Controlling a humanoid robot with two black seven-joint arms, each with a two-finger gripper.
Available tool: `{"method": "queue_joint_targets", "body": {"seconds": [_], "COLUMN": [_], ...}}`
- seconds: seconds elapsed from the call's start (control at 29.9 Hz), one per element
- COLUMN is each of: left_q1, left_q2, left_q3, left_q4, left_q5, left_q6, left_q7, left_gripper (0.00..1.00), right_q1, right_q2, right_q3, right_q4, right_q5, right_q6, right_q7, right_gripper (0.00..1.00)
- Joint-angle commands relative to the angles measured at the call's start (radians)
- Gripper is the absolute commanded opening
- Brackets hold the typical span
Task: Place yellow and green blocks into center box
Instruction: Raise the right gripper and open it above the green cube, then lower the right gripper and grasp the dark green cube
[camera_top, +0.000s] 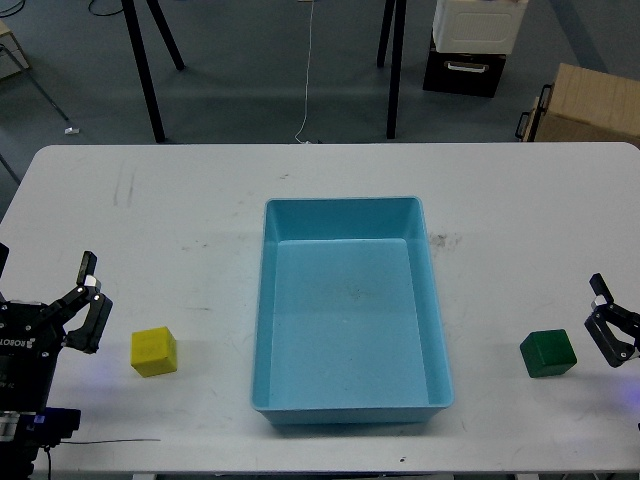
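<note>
A light-blue center box (440, 300) sits in the middle of the white table, with nothing inside it. The yellow block (154, 351) rests on the table to the box's left. Just left of that block, my left gripper (90, 300) stands open and holds nothing. The dark green block (548, 353) lies on the table to the box's right. My right gripper (608, 318) is close beside it at the right edge of the view, open, with its fingers apart from the block.
The white table (200, 220) ends near the bottom of the view. Beyond its far edge stand black stand legs (143, 70), a white-and-black crate (470, 45) and a brown cardboard box (590, 105) on the floor.
</note>
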Motion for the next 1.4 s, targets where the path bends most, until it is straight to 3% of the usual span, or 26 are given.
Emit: {"method": "queue_joint_targets", "body": {"seconds": [0.0,0.23,0.4,0.6,0.74,0.9,0.97,1.07,1.37], "left_q1": [-0.002,-0.032,-0.069,-0.087,-0.104,-0.115,-0.117,-0.117,-0.112], "left_q2": [0.000,0.000,0.000,0.000,0.000,0.000,0.000,0.000,0.000], "left_q3": [0.000,0.017,0.057,0.089,0.109,0.109,0.109,0.109,0.109], "left_q4": [0.000,0.005,0.006,0.020,0.037,0.055,0.061,0.069,0.077], "left_q5": [0.000,0.002,0.005,0.008,0.009,0.009,0.009,0.009,0.009], "left_q6": [0.000,0.009,0.017,0.017,0.017,0.017,0.017,0.015,0.009], "left_q7": [0.001,0.003,0.003,0.001,-0.002,-0.002,-0.002,-0.003,-0.006], "left_gripper": [1.00,1.00,1.00,1.00,1.00,1.00,1.00,1.00,1.00], "right_q1": [0.000,0.026,0.179,0.507,0.780,1.176,1.309,1.441,1.472], "right_q2": [0.002,-0.038,-0.305,-0.589,-0.704,-0.768,-0.782,-0.785,-0.761], "right_q3": [-0.003,0.022,-0.024,-0.358,-0.655,-1.140,-1.294,-1.469,-1.615], "right_q4": [-0.002,-0.048,-0.075,-0.155,-0.187,-0.177,-0.160,-0.103,0.036], "right_q5": [-0.001,-0.032,-0.259,-0.486,-0.651,-0.911,-0.995,-1.101,-1.250], "right_q6": [0.000,-0.055,-0.144,-0.149,-0.141,-0.080,-0.011,0.002,0.002], "right_q7": [0.000,-0.010,-0.020,-0.133,-0.210,-0.250,-0.270,-0.286,-0.286], "right_gripper": [1.00,1.00,1.00,1.00,1.00,1.00,1.00,1.00,1.00]}}
